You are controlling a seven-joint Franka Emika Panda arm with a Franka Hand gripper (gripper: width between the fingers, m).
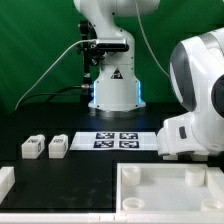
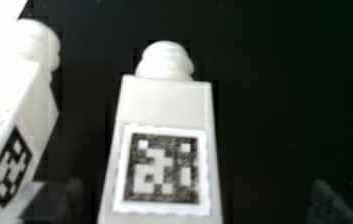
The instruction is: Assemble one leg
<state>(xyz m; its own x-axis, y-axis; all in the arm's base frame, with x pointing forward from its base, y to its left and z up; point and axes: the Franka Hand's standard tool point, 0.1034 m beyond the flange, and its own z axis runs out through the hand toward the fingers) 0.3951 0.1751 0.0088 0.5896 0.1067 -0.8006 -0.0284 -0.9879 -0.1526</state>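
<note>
In the wrist view a white leg (image 2: 168, 140) lies on the black table, its square tag facing up and its rounded peg pointing away. A second leg (image 2: 22, 120) lies tilted beside it. My gripper (image 2: 194, 202) is open just above the middle leg. Its dark, blurred fingertips (image 2: 59, 200) show on either side of the leg, not touching it. In the exterior view two legs (image 1: 32, 148) (image 1: 58, 147) lie side by side at the exterior view's left. The gripper itself is on the right, at the lower end of the big white arm (image 1: 195, 95).
The marker board (image 1: 118, 139) lies mid-table in front of the robot base (image 1: 113, 85). The large white tray (image 1: 165, 190) with corner sockets sits at the front on the exterior view's right. Another white part (image 1: 5, 180) sits at the front left edge.
</note>
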